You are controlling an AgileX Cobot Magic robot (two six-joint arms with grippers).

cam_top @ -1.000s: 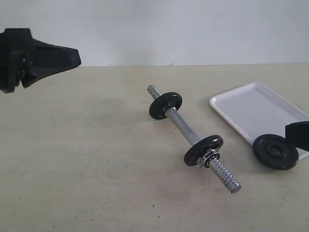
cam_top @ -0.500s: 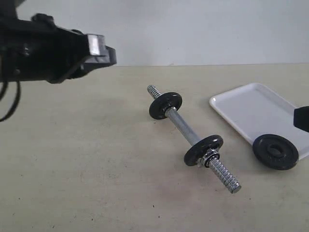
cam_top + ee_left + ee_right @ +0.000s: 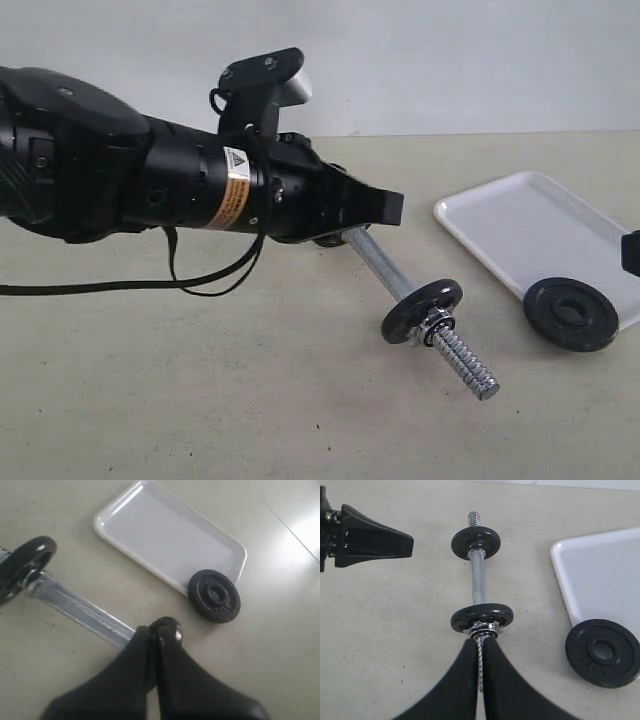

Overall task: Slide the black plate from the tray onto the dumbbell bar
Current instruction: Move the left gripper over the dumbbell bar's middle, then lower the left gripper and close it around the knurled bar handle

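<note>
two grippers, both pinched shut, empty. across the worktop (image 3: pixel 200 400), the tray (image 3: pixel 520 225) lies near the dumbbell bar (image 3: pixel 385 268), which my left gripper (image 3: pixel 155 628) hangs by, likely to steady it; my right gripper (image 3: pixel 479 645) faces its threaded end. the black plate (image 3: pixel 570 314) overhangs the tray's corner.

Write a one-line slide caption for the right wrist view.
Before loading: black plate at the tray corner, dumbbell bar beside the tray, right gripper with jaws closed.
</note>
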